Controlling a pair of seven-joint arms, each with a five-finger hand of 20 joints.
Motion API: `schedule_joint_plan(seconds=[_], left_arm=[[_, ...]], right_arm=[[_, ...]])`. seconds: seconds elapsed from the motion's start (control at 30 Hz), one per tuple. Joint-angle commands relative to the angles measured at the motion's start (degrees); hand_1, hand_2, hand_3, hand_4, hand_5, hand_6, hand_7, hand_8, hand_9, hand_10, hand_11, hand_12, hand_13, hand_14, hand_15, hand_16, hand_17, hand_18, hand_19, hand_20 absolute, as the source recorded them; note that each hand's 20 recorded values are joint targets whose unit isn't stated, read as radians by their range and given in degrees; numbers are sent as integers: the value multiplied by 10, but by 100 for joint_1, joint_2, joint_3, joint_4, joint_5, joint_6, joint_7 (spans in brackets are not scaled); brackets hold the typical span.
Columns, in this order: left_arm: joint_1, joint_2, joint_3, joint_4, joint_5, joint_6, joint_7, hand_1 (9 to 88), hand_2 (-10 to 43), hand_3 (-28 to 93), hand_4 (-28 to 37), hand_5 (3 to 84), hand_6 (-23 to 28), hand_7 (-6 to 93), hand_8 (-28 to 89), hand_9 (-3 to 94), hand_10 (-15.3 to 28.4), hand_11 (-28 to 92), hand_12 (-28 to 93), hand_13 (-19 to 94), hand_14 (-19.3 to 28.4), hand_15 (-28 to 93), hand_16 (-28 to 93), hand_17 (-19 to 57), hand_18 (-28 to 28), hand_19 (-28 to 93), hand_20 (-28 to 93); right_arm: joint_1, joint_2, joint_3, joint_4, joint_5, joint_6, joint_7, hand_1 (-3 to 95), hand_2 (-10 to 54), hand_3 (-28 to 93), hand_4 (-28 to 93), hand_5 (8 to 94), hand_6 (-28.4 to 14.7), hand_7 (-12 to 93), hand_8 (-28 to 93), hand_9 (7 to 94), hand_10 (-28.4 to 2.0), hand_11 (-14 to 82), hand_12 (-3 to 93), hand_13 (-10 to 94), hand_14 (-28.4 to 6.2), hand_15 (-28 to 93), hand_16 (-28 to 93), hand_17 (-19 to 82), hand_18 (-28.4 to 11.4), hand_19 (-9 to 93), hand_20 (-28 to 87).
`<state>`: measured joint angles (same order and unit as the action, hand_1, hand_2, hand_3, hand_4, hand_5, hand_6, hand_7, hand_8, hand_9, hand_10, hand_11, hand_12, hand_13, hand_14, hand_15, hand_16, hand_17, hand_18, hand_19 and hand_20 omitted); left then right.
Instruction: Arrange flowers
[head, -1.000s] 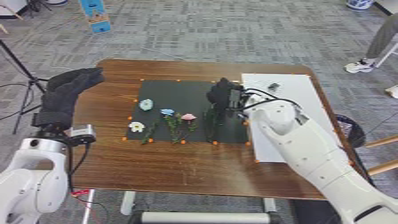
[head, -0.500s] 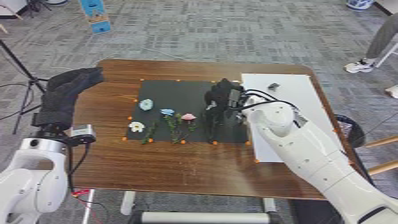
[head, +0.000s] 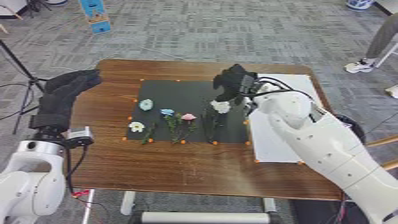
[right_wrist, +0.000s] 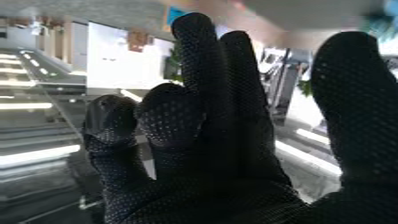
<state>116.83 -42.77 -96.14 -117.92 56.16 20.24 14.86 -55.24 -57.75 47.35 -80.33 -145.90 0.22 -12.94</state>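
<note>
My right hand (head: 233, 82) is over the far right part of the black mat (head: 182, 86), open, beyond a white flower head (head: 220, 106) that lies at the top of a dark green stem (head: 211, 127). In the right wrist view the hand (right_wrist: 222, 165) has straight and loosely bent fingers, and nothing is held. Left of that stem lie a pink flower (head: 187, 116) and a blue flower (head: 168, 111) above leafy stems. A white daisy (head: 136, 126) is near the mat's left edge, beside another stem (head: 149, 132), with a pale blue flower (head: 146, 104) farther back. My left hand (head: 67, 87) is open at the table's left edge.
A white sheet (head: 275, 145) covers the table's right side under my right forearm. Orange dots mark the mat's edges. The brown table (head: 178, 172) has bare wood in front of the mat. A dark bin (head: 351, 125) stands beyond the right edge.
My right hand has drawn away from the right-hand stem upward. The white flower head it covered now shows. My left hand has barely shifted.
</note>
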Motion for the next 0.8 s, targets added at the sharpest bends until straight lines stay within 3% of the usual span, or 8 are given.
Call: schedule_joint_plan(seconds=[0.03, 0.23, 0.43, 0.8], left_arm=[[74, -77, -57, -80, 18, -42, -7, 277, 114, 729, -261, 512, 21, 180, -95, 509, 127, 204, 102, 387, 142, 161, 1, 45, 128, 121, 176], [99, -86, -74, -91, 29, -27, -29, 277, 113, 730, -261, 512, 21, 179, -94, 509, 126, 205, 101, 387, 142, 162, 1, 45, 128, 120, 176], [40, -74, -30, -81, 46, -72, -54, 278, 113, 729, -262, 513, 21, 178, -94, 508, 127, 205, 102, 387, 142, 161, 0, 45, 128, 120, 176], [32, -100, 10, -91, 31, -104, -69, 279, 113, 728, -260, 513, 20, 179, -94, 508, 126, 204, 102, 387, 142, 162, 1, 44, 129, 125, 177]], right_arm=[[163, 253, 322, -196, -137, -132, 250, 280, -95, 694, -198, 602, 21, 219, -129, 765, -111, 130, 161, 734, -97, 696, 427, 334, -254, 789, 673], [158, 354, 541, -3, -540, -302, 626, 275, -95, 694, -203, 589, 10, 209, -123, 735, -113, 125, 163, 716, -108, 675, 419, 312, -256, 767, 670], [215, -98, 1037, 823, -1278, -627, 463, 248, -95, 694, -219, 533, -21, 174, -98, 641, -137, 96, 164, 664, -130, 613, 394, 285, -255, 733, 660], [86, -663, 1760, 1594, -2434, -955, 243, 244, -95, 677, -235, 517, -27, 162, -88, 628, -142, 91, 167, 659, -135, 624, 389, 283, -258, 733, 661]])
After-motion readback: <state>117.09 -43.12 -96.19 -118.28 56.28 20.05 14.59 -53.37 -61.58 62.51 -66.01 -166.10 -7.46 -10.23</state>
